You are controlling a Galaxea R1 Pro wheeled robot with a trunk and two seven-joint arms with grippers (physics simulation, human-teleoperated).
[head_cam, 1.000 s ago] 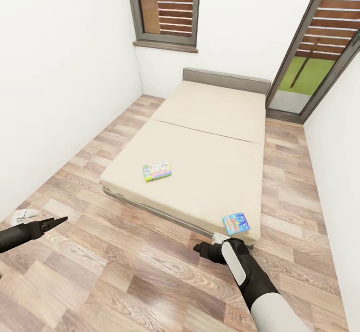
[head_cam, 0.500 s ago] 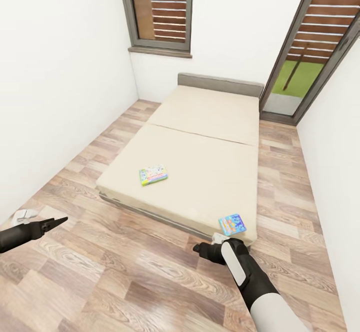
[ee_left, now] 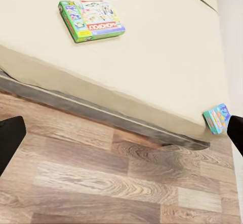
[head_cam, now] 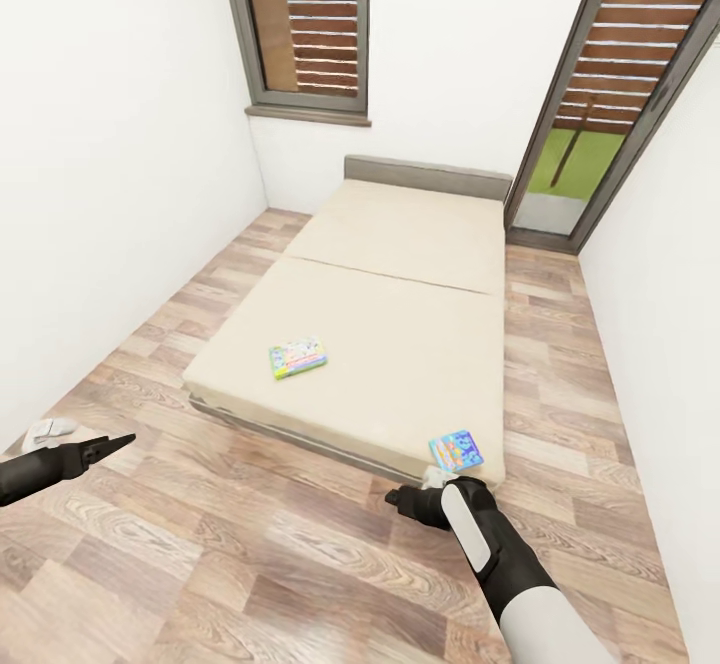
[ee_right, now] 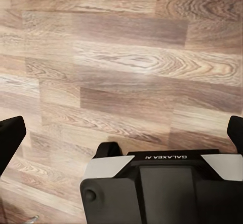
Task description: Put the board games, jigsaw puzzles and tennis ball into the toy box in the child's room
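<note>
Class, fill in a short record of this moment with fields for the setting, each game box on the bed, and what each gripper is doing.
Setting: white-walled room, wood-plank floor, window, glazed door
Bed: beige mattress, dark grey frame
Green-edged board game: flat on the mattress, near the foot end
Blue board game: flat at the mattress's near corner
Left gripper: over the floor, holding nothing, fingers wide apart in its wrist view
Right gripper: over the floor in front of the robot's base, holding nothing, open in its wrist view
</note>
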